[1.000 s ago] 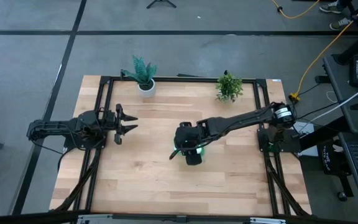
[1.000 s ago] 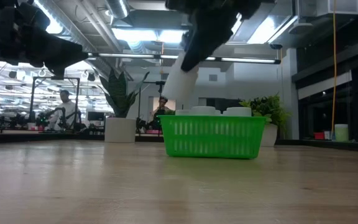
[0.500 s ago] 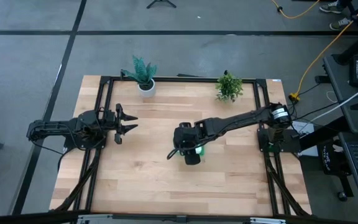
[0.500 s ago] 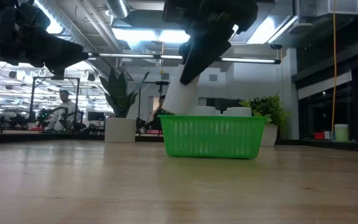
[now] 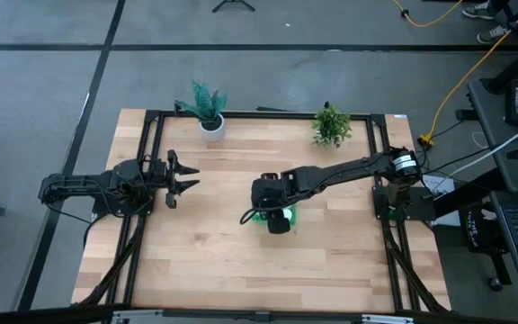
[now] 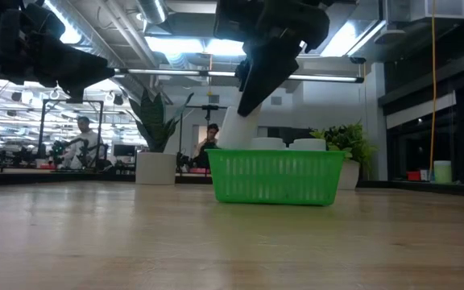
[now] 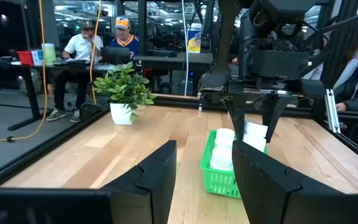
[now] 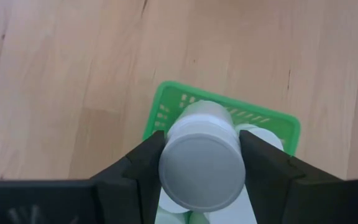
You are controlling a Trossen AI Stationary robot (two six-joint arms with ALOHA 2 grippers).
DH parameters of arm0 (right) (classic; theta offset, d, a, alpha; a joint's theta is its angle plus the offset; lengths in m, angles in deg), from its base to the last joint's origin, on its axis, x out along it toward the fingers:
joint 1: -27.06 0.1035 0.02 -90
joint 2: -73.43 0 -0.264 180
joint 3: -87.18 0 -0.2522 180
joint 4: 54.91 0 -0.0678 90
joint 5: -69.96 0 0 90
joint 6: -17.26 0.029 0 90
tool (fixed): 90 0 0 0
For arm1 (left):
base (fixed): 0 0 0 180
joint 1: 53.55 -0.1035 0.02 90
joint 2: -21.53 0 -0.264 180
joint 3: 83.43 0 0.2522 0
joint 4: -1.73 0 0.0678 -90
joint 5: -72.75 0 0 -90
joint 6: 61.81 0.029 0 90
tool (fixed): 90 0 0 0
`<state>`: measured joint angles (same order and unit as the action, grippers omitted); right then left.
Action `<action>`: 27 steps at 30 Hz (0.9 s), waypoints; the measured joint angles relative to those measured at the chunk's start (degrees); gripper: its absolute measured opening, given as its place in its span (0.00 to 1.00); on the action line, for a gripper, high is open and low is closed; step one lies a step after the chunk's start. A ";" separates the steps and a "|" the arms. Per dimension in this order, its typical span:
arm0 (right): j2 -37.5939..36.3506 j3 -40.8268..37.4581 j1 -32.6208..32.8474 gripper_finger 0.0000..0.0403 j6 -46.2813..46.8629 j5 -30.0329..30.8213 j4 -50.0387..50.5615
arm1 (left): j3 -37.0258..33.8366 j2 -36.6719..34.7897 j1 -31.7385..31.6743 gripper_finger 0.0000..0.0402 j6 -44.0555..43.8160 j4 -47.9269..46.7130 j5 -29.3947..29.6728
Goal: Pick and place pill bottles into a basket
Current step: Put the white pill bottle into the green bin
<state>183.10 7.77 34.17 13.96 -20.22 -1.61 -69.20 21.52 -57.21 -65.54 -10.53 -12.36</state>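
My right gripper [image 8: 201, 163] is shut on a white pill bottle [image 6: 237, 129] over the green basket [image 6: 275, 177]. The basket stands near the table's middle [image 5: 257, 216], mostly under the gripper in the high view. The bottle's lower end reaches behind the basket's near-left wall. Other white bottles stand in the basket; two caps [image 6: 267, 143] [image 6: 307, 144] show above its rim, and they also show in the left wrist view [image 7: 222, 149]. My left gripper [image 5: 185, 177] is open and empty over the table's left part. My right gripper pinches the bottle's round side wall [image 8: 166, 140] between its two fingers [image 8: 132, 171], one on each side. The fingers slant down from above. The bottle is tilted, one round end [image 8: 201, 165] facing the wrist camera. Whether its lower end touches the basket, I cannot tell.
A potted plant in a white pot [image 5: 209, 110] and a bushier green plant [image 5: 331, 124] stand along the table's far edge. A black frame [image 5: 151, 126] runs round the tabletop. Bare wood lies on the near side [image 5: 241, 270]. People sit in the room beyond.
My right gripper has gone down a little and slightly toward the table's far edge with the bottle. The bottle stays tilted, and its lower end has sunk to the basket's rim. The basket has stayed in place.
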 joint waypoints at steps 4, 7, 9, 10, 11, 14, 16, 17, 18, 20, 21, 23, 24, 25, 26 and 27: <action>0.00 0.00 0.00 0.44 -0.05 -0.96 0.12 | 0.00 0.00 0.00 0.37 0.00 0.00 0.00; 0.00 0.00 0.02 0.44 -0.07 -1.14 0.14 | 0.00 0.00 0.00 0.37 0.00 0.00 0.00; 0.00 0.00 0.02 0.44 -0.05 -1.15 0.17 | 0.00 0.00 0.00 0.37 0.00 0.00 0.00; 0.00 0.00 0.02 0.44 -0.03 -1.20 0.20 | 0.00 0.00 0.00 0.37 0.00 0.00 -0.01; 0.05 0.00 0.02 0.44 -0.03 -1.32 0.21 | 0.00 0.00 0.00 0.37 0.00 0.00 0.00; 0.72 0.02 0.02 0.44 0.00 -1.45 0.60 | 0.00 0.00 0.00 0.37 0.00 0.00 -0.01; 1.30 0.01 0.02 0.44 -0.01 -1.53 0.92 | 0.00 0.00 0.00 0.37 0.00 0.00 -0.02; 1.47 0.02 0.02 0.44 0.01 -1.59 0.98 | 0.00 0.00 0.00 0.37 0.00 0.00 -0.02; 1.57 0.01 0.02 0.44 0.01 -1.77 1.66 | 0.00 0.00 0.00 0.37 0.00 0.00 -0.02; 1.81 0.00 0.02 0.44 0.04 -1.96 1.52 | 0.00 0.00 0.00 0.37 0.00 0.00 -0.03; 1.88 0.00 0.02 0.44 0.08 -2.01 1.47 | 0.00 0.00 0.00 0.37 0.00 0.02 -0.02; 1.90 0.00 0.02 0.44 0.10 -2.04 1.91 | 0.00 0.00 0.00 0.37 0.00 0.00 -0.04; 1.90 0.00 0.02 0.44 0.12 -2.06 1.91 | 0.00 0.00 0.00 0.37 0.00 0.01 -0.04; 1.90 0.00 0.02 0.44 0.14 -2.06 1.89 | 0.00 0.00 0.00 0.37 0.00 0.02 -0.04; 1.90 0.00 0.02 0.44 0.14 -2.06 1.91 | 0.00 0.00 0.00 0.37 0.00 0.00 -0.02; 1.90 0.00 0.02 0.44 0.17 -2.06 1.91 | 0.00 0.00 0.00 0.37 0.00 0.00 -0.04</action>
<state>185.00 7.77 34.19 14.12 -22.28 0.30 -69.20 21.52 -57.21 -65.54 -10.53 -12.41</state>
